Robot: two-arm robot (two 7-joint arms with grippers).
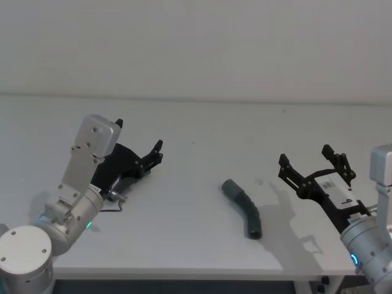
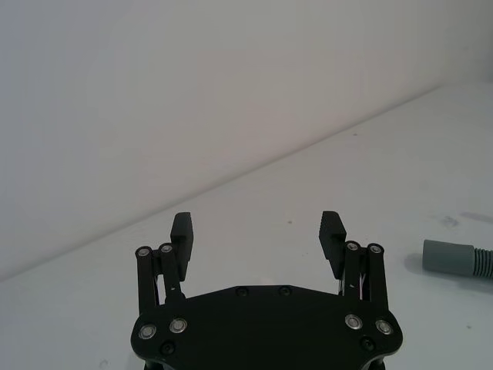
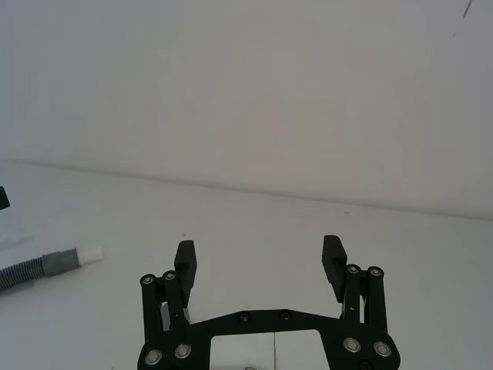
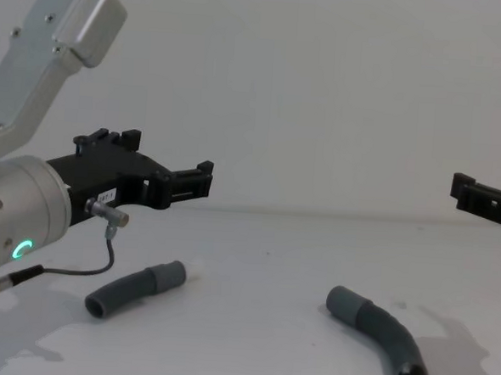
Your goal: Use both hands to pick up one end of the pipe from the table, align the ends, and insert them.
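Pipe is in two pieces, both lying loose on the table [image 1: 196,165], well apart. Cuffed piece [image 1: 242,208] sits right of centre toward the near edge, with its smooth grey cuff [image 1: 231,189] pointing far-left and its plain end toward the near edge. White-tipped piece [image 4: 138,289] is on the left, beneath the left arm, with its white tip [image 3: 91,253] facing right toward the centre. The two ends roughly face the gap between them but are not aligned.

Left gripper [image 1: 139,136] hovers above the white-tipped piece, jaws spread wide, holding nothing. Right gripper [image 1: 305,156] hovers to the right of the cuffed piece, jaws likewise wide and empty.

We read this as pre-grasp: nothing picked yet. To do it well:
- Drop each gripper onto its own piece, with the jaws across the ribbed body just behind the mating end, so tip and cuff stay fully exposed.
- Too far back and the curved hose will likely swing at insertion; too close and the jaws block the joint.
- Both pieces are curved and look light, so we expect them to roll or skid if one finger touches first. Centre before closing.

Around: a thin grey cable [image 4: 110,243] with a metal plug [image 4: 113,216] loops down off the left wrist, near the white-tipped piece's plain end. It could snag or nudge the piece on descent. Pale wall [image 1: 196,43] stands behind, far from the work.
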